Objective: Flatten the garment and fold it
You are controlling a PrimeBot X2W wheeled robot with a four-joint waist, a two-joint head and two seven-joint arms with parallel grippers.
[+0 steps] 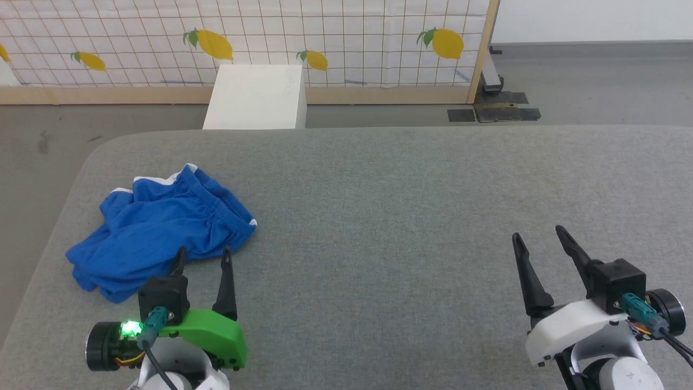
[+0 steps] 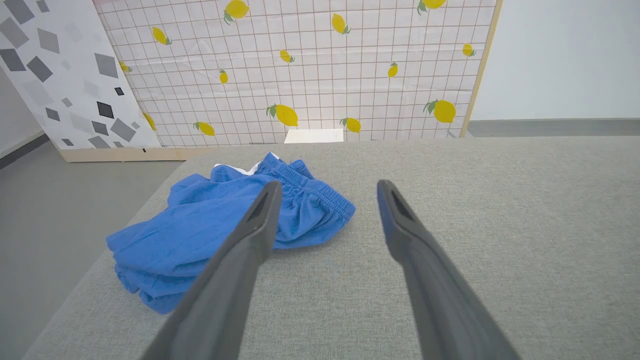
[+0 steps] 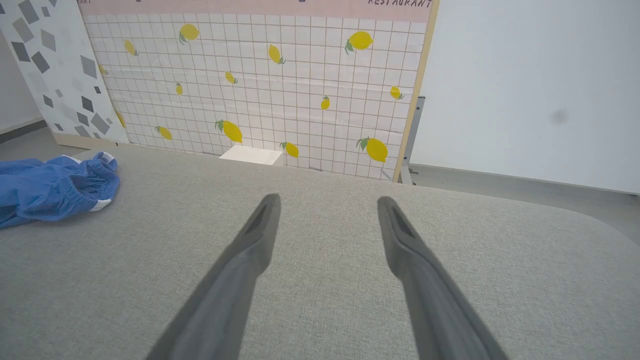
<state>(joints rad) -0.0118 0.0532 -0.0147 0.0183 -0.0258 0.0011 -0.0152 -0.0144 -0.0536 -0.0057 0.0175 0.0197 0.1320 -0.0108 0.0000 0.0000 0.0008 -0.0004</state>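
The garment (image 1: 157, 230) is a small pair of bright blue shorts with white trim, lying crumpled on the left side of the grey padded table (image 1: 411, 206). It also lies ahead and to the left in the left wrist view, garment (image 2: 210, 220), and at the far left of the right wrist view, garment (image 3: 50, 187). My left gripper (image 1: 203, 257) stands open just before the garment's near edge, one fingertip over the cloth, holding nothing. Far from the cloth, at the lower right, my right gripper (image 1: 536, 235) is open and empty over bare table.
A white box (image 1: 254, 97) stands on the floor beyond the table's far edge, in front of a lemon-print screen (image 1: 346, 38). The table's rounded left edge (image 1: 65, 195) runs close to the garment. Grey floor lies left and behind.
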